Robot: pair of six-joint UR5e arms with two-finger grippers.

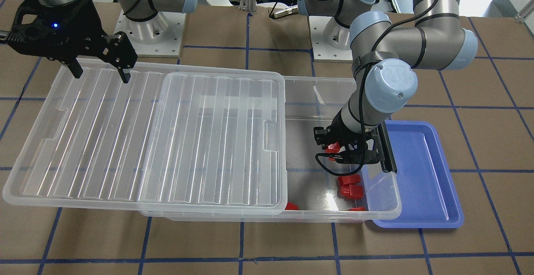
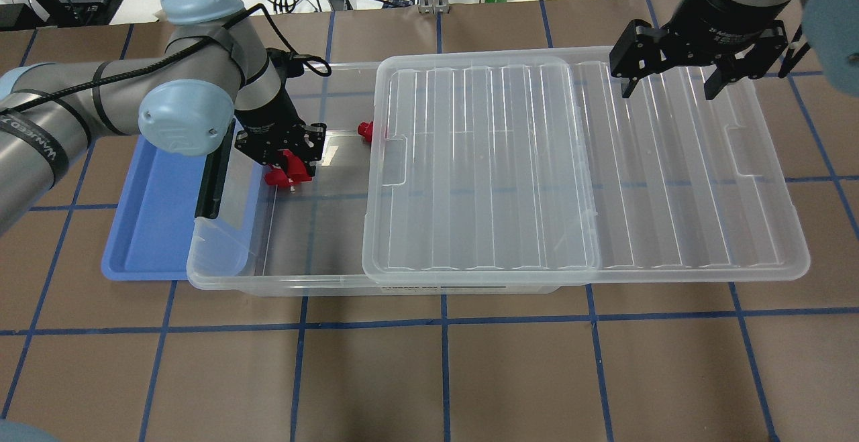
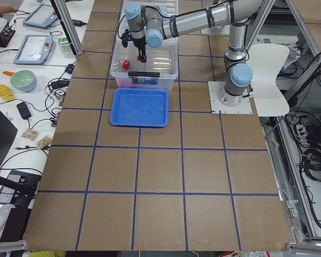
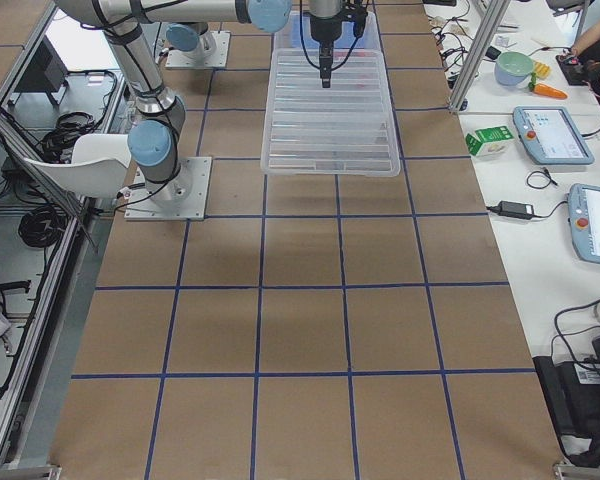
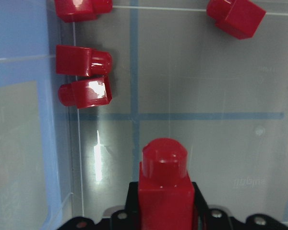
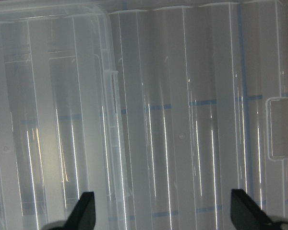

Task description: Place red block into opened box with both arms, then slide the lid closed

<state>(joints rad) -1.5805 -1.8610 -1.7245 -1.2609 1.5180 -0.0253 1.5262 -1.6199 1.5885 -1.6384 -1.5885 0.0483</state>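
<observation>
1. The left hand (image 2: 285,163) is reaching down into the uncovered end of the box (image 2: 282,282). Its fingers are clamping the red block (image 5: 165,187) by the wide body, with the rounded stub pointing away from the wrist.
2. The held block is hanging inside the box, near the short end wall; it is clear of the floor.
3. Other red blocks (image 5: 85,92) are lying loose on the box floor, two of them side by side by the end wall and more farther off.
4. The right hand (image 2: 669,88) is hovering over the overhanging part of the lid (image 2: 671,194), jaws spread wide and gripping nothing.
5. The lid is lying on the box rim, slid toward the robot's right, covering roughly that half of the box and jutting out well beyond it.
6. A blue tray (image 2: 147,227) is sitting on the worktop (image 2: 443,375) just beside the box's open end, where a black clip bar (image 2: 209,180) is showing.
</observation>
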